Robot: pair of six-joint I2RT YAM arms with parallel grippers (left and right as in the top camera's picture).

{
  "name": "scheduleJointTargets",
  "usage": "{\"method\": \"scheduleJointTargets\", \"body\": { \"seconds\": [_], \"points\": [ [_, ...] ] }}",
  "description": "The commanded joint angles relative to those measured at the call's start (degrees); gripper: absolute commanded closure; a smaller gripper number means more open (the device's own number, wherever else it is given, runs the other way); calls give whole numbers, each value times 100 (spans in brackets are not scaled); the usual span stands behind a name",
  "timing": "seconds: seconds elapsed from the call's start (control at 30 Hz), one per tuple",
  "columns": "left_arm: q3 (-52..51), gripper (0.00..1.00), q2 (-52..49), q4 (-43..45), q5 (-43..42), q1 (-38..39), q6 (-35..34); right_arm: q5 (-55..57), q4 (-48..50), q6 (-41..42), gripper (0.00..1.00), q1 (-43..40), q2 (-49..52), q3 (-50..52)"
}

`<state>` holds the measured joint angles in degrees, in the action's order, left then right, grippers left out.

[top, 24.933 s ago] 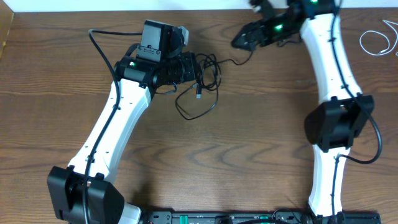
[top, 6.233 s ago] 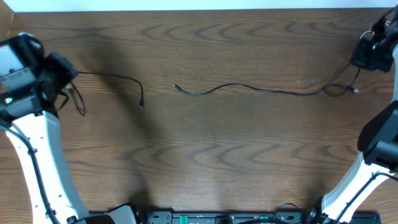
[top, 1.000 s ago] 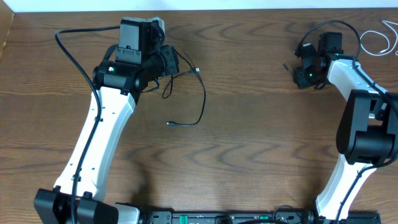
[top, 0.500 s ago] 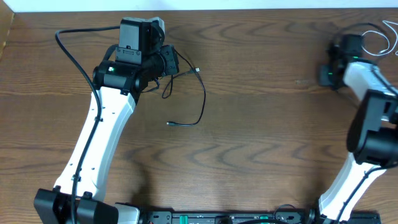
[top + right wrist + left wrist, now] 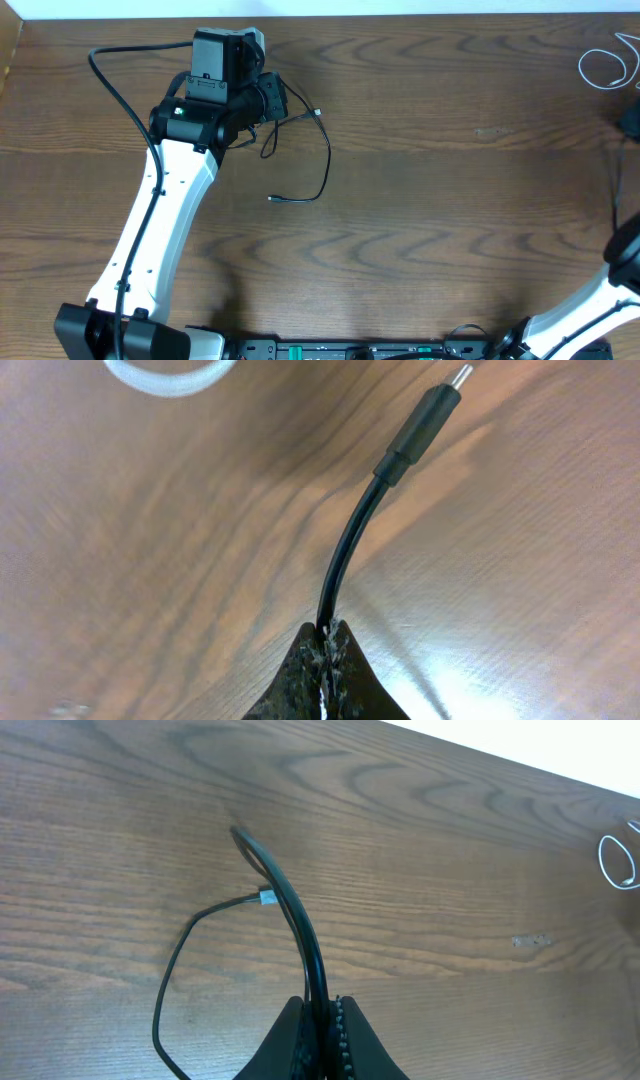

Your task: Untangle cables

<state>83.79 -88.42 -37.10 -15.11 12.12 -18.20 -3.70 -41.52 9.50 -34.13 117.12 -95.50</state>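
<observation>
Pulling-apart step looks done: left hand pinches the looped black cable, right hand pinches the plug-tipped black cable, well apart. Next probably: lay both on the desk, let go, clear of the white cable.

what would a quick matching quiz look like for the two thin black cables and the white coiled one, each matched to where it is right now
Things:
1. thin black looped cable on the brown wooden table
2. thin black cable end with a straight plug
3. thin white coiled cable

States:
A. lying loose near the table's far right corner, no gripper on it
B. pinched in the shut left gripper
C. pinched in the shut right gripper

Pairs: 1-B, 2-C, 3-A
</observation>
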Motion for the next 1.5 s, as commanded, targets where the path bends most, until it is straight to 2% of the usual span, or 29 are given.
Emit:
{"method": "scheduleJointTargets", "body": {
  "seconds": [0.0,0.1,0.3,0.5,0.53,0.63,0.7,0.83,1.03,1.13,1.23,1.33,1.47],
  "points": [
    [44,92,-33,-9,-28,24,28,17,-125,479,99,-389,-487,-282],
    [44,92,-33,-9,-31,24,28,706,-205,680,99,-640,-645,-313],
    [44,92,-33,-9,-28,24,28,1379,-107,678,99,-1447,-601,-306],
    [44,92,-33,-2,-31,24,26,1246,380,671,99,-1895,-278,-306],
    [44,92,-33,-2,-31,24,26,1069,407,669,95,-1910,-254,-306],
    [44,92,-33,15,-31,24,11,-192,448,295,61,-1864,-249,-306],
    [44,92,-33,33,-33,24,4,-1172,496,-15,49,-1770,-249,-306],
    [44,92,-33,98,-131,26,-129,-2673,415,-529,40,-1145,-249,-306],
    [44,92,-33,345,-400,317,-249,-3410,179,-820,26,15,-249,-306],
    [44,92,-33,570,-669,538,-210,-3825,136,-1252,23,590,-249,-306],
    [44,92,-33,951,-1237,654,-162,-4441,66,-2044,20,1126,-249,-306],
    [44,92,-33,1508,-1843,656,-197,-4863,52,-2100,20,1615,-249,-306],
    [44,92,-33,2046,-1893,651,-767,-5488,208,-2162,20,2216,-249,-306]
  ]
}}
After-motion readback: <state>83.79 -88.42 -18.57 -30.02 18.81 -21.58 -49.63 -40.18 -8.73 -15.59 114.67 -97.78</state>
